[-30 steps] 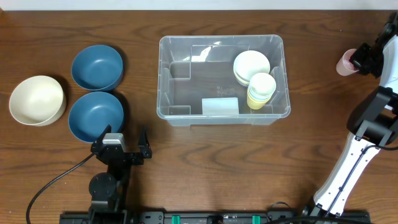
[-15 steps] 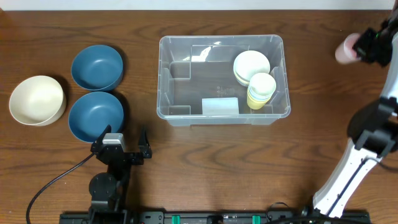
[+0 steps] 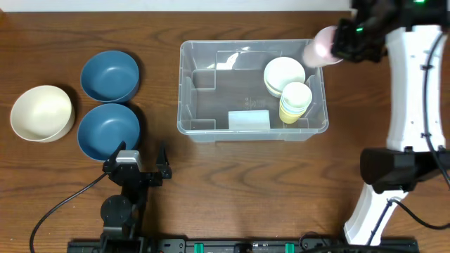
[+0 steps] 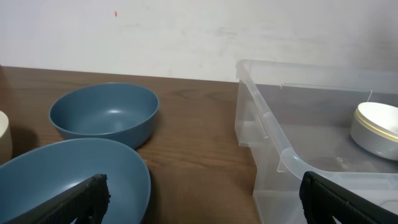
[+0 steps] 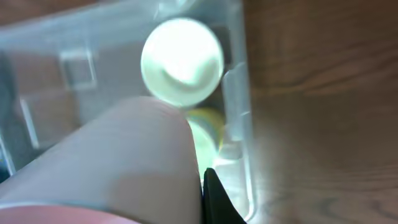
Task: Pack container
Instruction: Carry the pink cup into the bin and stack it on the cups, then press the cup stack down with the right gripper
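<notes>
Cream bowl, far blue bowl and near blue bowl lie unpacked at left. Left gripper: jaws wide, empty. Container, table centre, holds white bowls and yellow cups. Right gripper clamps pink cup over its far-right corner.

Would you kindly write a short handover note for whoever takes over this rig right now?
Left gripper: open, empty, parked by the blue bowls.
Right gripper: shut on a pink cup, held above the container's far right corner.
Done: white bowls and yellow cups sit inside the container, at its right end.
Left: set the pink cup inside; two blue bowls and a cream bowl remain outside, on the left.
</notes>
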Controlling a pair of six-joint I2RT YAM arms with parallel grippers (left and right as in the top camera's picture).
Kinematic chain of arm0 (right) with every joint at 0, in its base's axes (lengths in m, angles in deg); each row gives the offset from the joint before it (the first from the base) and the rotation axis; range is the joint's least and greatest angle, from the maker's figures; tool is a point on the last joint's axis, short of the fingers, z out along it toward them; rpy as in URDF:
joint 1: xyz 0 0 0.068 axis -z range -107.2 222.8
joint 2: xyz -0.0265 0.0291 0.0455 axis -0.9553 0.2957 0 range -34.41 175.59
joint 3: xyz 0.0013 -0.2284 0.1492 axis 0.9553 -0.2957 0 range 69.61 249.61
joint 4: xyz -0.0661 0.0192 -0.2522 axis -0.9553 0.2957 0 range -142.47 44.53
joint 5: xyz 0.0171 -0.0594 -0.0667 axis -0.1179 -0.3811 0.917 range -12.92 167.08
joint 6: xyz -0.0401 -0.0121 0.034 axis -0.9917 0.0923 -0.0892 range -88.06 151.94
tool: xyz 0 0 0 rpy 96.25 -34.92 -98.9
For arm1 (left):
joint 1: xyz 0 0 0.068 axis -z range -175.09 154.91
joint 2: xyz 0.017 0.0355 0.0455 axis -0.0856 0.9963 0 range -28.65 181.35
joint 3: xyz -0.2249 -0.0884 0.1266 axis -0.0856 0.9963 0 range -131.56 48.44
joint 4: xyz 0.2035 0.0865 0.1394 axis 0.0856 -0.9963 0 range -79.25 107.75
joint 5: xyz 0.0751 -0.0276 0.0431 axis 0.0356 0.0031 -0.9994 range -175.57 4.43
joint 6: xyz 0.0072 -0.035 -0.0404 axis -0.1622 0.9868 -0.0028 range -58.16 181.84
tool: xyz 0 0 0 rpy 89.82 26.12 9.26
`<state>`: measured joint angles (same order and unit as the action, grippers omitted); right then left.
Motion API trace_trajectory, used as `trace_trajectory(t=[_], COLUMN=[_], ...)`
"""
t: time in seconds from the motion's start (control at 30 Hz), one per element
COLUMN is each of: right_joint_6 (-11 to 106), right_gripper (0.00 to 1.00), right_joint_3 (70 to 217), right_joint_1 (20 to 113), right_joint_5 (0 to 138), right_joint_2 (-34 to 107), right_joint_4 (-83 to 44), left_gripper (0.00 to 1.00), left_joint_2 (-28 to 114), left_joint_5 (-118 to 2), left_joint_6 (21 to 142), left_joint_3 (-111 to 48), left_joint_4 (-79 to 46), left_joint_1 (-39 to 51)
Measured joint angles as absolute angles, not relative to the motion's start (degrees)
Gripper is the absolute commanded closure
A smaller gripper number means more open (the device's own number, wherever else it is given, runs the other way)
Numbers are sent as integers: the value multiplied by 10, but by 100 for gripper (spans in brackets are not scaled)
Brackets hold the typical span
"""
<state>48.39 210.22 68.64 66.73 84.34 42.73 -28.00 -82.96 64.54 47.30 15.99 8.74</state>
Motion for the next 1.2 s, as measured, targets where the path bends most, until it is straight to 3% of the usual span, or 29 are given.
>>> trace_trajectory(t=[0.3,1.2], right_joint_6=[480,493], right_gripper=[99,95], right_joint_3=[2083,1836], right_joint_1=[626,627], right_joint_5=[702,746], right_joint_2=[845,845], right_joint_4=[447,346], left_gripper=[2,2], left_joint_2=[-280,-280], left_joint_5=[-830,-830], left_joint_6=[645,645], left_joint_3=[473,473], left_joint_4=[160,160], left_joint_1=[87,87])
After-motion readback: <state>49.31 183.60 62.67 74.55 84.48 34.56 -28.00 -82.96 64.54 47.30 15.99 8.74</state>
